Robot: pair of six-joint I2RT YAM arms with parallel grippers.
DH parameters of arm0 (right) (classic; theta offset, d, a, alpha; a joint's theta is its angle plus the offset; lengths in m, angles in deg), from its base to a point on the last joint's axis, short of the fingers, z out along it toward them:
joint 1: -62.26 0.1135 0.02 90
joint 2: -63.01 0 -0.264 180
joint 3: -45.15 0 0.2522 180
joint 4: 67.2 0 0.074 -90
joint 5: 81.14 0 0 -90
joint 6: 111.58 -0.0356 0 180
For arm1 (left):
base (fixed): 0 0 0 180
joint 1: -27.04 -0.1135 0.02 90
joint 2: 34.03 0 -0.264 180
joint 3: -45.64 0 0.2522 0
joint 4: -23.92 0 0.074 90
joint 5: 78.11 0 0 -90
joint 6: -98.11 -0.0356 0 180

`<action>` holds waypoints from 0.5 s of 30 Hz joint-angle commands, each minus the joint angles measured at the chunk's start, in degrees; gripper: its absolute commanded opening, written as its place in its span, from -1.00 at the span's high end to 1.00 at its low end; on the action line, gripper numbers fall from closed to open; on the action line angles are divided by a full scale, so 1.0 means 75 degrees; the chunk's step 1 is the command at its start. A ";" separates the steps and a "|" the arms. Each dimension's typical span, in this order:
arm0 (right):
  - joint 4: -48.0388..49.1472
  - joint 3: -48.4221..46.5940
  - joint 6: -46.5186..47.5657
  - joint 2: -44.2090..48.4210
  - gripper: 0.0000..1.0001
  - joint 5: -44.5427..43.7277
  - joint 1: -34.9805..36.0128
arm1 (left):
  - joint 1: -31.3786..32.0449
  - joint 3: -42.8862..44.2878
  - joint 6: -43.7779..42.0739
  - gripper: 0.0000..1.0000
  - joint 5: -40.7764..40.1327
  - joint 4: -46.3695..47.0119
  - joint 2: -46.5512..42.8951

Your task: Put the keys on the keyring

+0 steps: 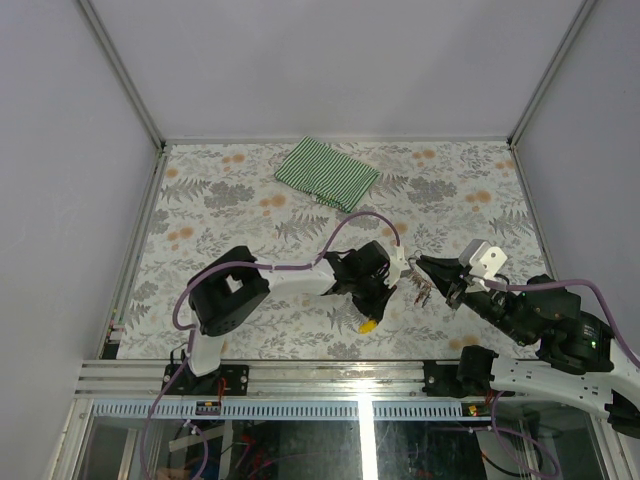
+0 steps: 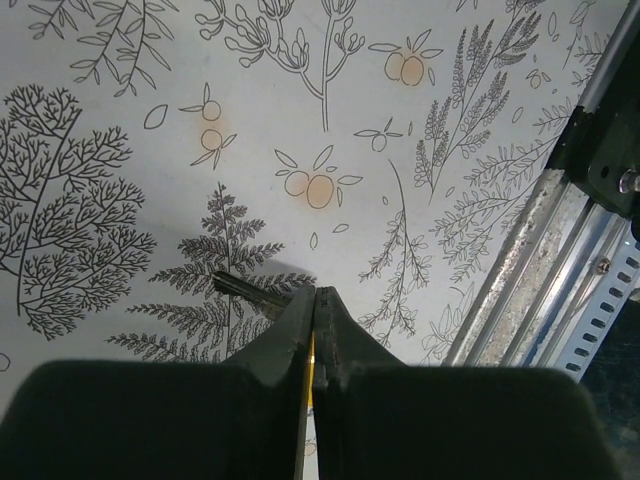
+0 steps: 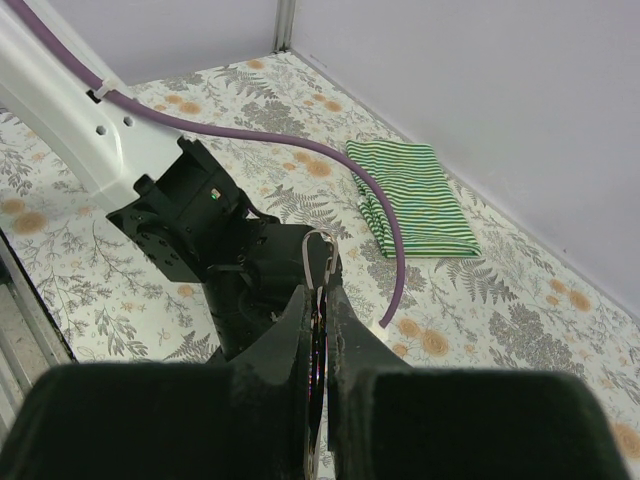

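Lying well beyond the keyring (image 1: 420, 290): folded striped cloth (image 1: 326, 172).

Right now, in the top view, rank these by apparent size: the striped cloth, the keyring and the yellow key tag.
1. Green-and-white striped cloth, by far the largest.
2. Keyring.
3. Yellow key tag, the smallest.

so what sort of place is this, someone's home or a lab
Most likely a robotics lab test cell, not a home: plain grey panels in a metal frame box in the floral-covered table, and the left arm and right arm are bolted to a rail.
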 commanded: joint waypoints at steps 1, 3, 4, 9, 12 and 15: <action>0.0620 -0.0083 0.0009 0.0045 1.00 -0.0051 0.0059 | -0.0030 -0.0011 0.0000 1.00 -0.0020 0.0154 -0.0450; 0.0625 -0.0072 0.0025 0.0062 1.00 -0.0072 0.0065 | -0.0049 -0.0154 0.0063 1.00 -0.0105 0.0228 -0.0736; 0.0626 -0.0072 0.0024 0.0058 1.00 -0.0066 0.0062 | -0.0065 -0.0234 0.0104 1.00 -0.0141 0.0277 -0.0880; 0.0626 -0.0071 0.0146 0.0080 1.00 -0.0138 0.0062 | -0.0273 -0.0728 0.0443 1.00 -0.0259 0.0625 -0.1688; 0.0634 -0.0082 0.0358 0.0120 1.00 -0.0145 0.0062 | -0.0409 -0.1065 0.0675 1.00 -0.0512 0.0887 -0.2313; 0.0744 -0.0003 0.0676 0.0166 1.00 -0.0146 0.0062 | -0.0596 -0.1333 0.0909 1.00 -0.0792 0.1055 -0.2984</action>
